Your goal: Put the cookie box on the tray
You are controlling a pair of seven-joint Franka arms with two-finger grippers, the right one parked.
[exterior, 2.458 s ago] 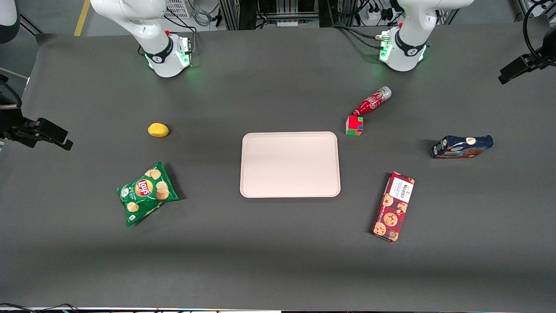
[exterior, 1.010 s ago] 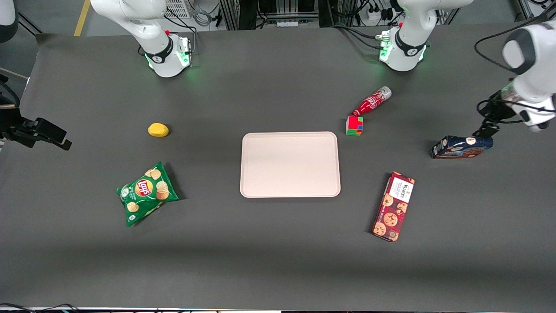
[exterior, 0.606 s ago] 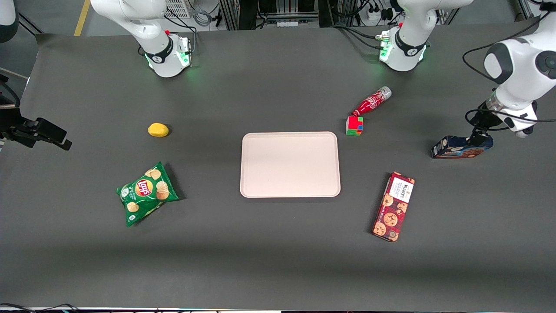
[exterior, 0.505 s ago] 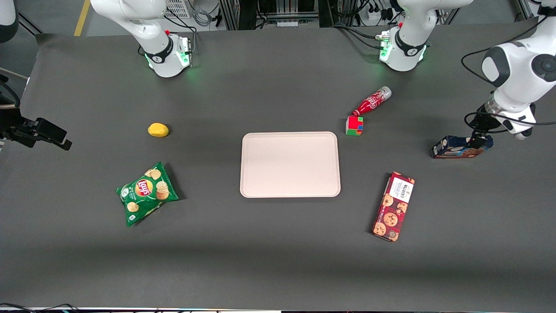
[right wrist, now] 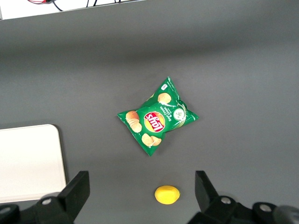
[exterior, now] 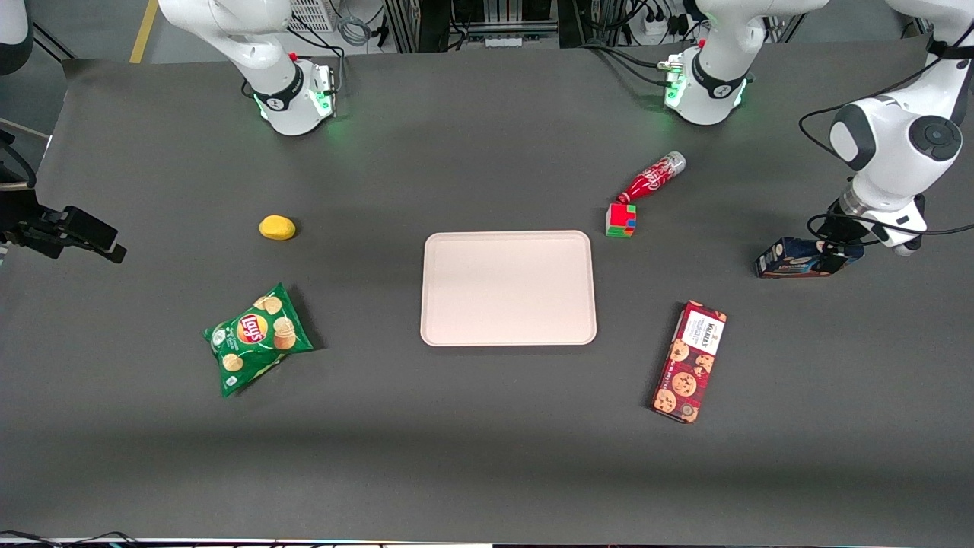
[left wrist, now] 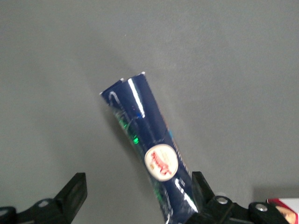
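Note:
The navy cookie box [exterior: 795, 259] lies on its side on the dark table toward the working arm's end, apart from the pale pinkish tray [exterior: 506, 289] at the table's middle. My gripper [exterior: 833, 255] hangs low over the end of the box that points away from the tray. In the left wrist view the box [left wrist: 149, 135] with its white round logo runs slantwise between the fingers. My gripper [left wrist: 138, 189] is open: one finger [left wrist: 201, 186] is close beside the box, while the other finger [left wrist: 74, 193] stands well clear of it over bare table.
A longer red cookie box [exterior: 689, 361] lies nearer the front camera than the navy one. A red bottle [exterior: 651, 176] and a coloured cube [exterior: 621, 220] sit by the tray's corner. A green chips bag [exterior: 256, 339] and a yellow lemon [exterior: 277, 227] lie toward the parked arm's end.
The working arm has come in from the table's end and dropped until its gripper sits over the end of the cookie box. The box and the tray have not moved.

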